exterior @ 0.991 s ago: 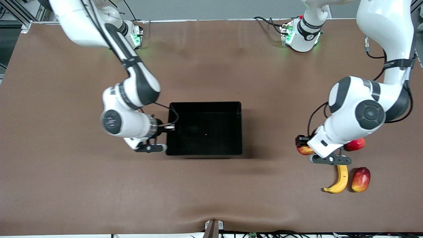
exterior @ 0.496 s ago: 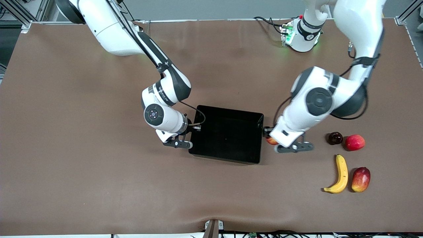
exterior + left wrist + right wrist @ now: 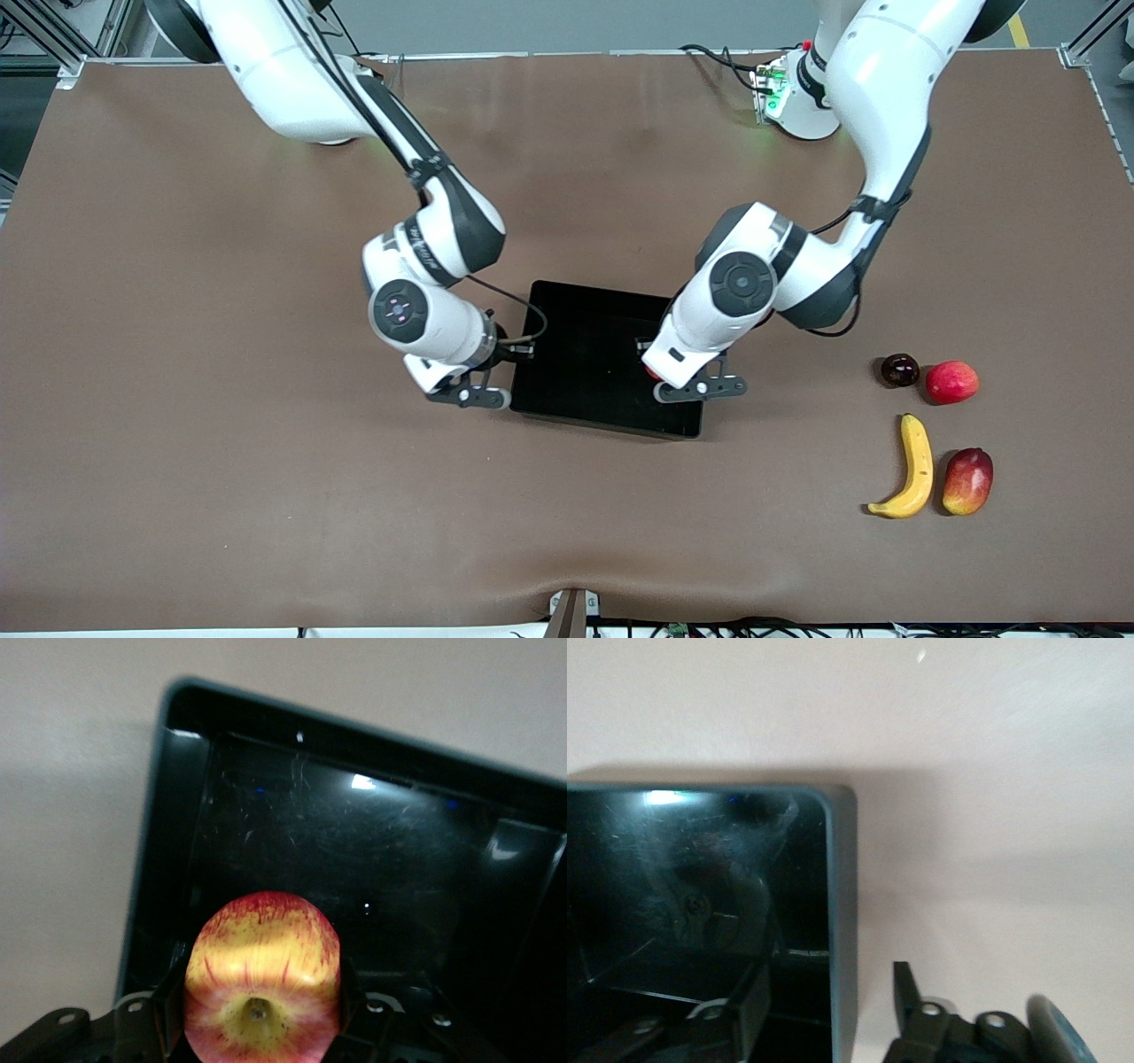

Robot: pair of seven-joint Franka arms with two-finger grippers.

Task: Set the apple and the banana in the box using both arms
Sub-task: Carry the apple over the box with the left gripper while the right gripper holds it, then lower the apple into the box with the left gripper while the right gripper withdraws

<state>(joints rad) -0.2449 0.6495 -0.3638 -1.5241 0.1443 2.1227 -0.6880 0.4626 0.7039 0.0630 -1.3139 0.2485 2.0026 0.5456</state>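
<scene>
Left gripper (image 3: 657, 370) pinches apple (image 3: 261, 992) over box (image 3: 585, 354) edge to drop it in; right gripper (image 3: 516, 347) spread astride the rim at right arm's end, having just let go.

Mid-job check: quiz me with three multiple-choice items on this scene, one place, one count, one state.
1. The banana lies: A in the box; B beside the mango; C under the right gripper.
2. Fruits outside the box: A two; B three; C four.
3. The left gripper is: A open; B shut on the apple; C shut empty.
Answers: B, mango alongside it; C, banana, mango, dark fruit, pink-red fruit; B, apple clamped over the box, right gripper open astride its wall.
</scene>
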